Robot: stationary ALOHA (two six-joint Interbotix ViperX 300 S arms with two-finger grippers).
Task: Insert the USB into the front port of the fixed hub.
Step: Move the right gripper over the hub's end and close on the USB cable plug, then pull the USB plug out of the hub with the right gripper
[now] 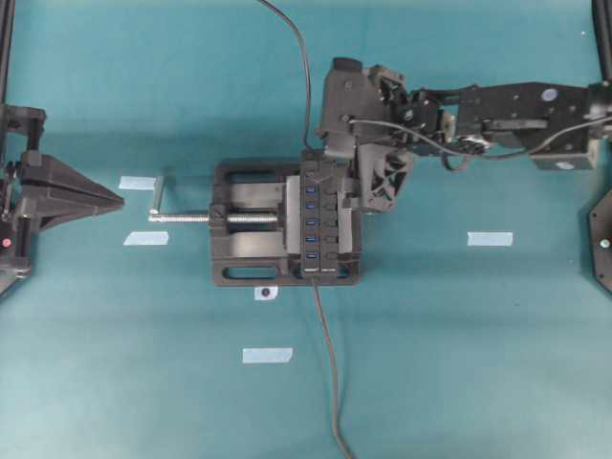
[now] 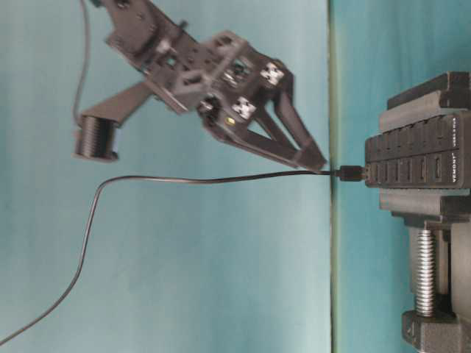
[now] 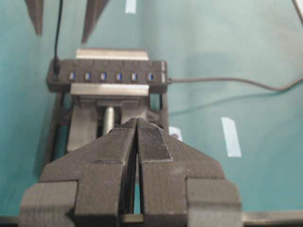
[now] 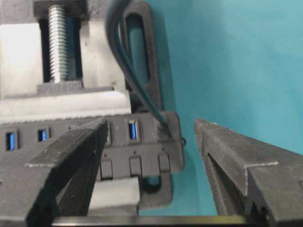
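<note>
The USB (image 2: 352, 173) sits plugged into the hub's (image 1: 318, 215) end slot, vise (image 1: 251, 226) steadying it, so the right end effector (image 4: 149, 156) gapes wide, empty; the left end effector (image 3: 137, 142) rests closed, empty.

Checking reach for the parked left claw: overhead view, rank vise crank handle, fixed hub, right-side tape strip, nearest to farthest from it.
1. Vise crank handle: just right of the shut left claw.
2. Fixed hub: mid-table, clamped in the vise.
3. Tape strip: far right, beyond the hub.

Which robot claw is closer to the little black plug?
Right. The right gripper hangs open around the USB seated in the fixed hub; the left gripper sits shut, just left of the vise handle.
</note>
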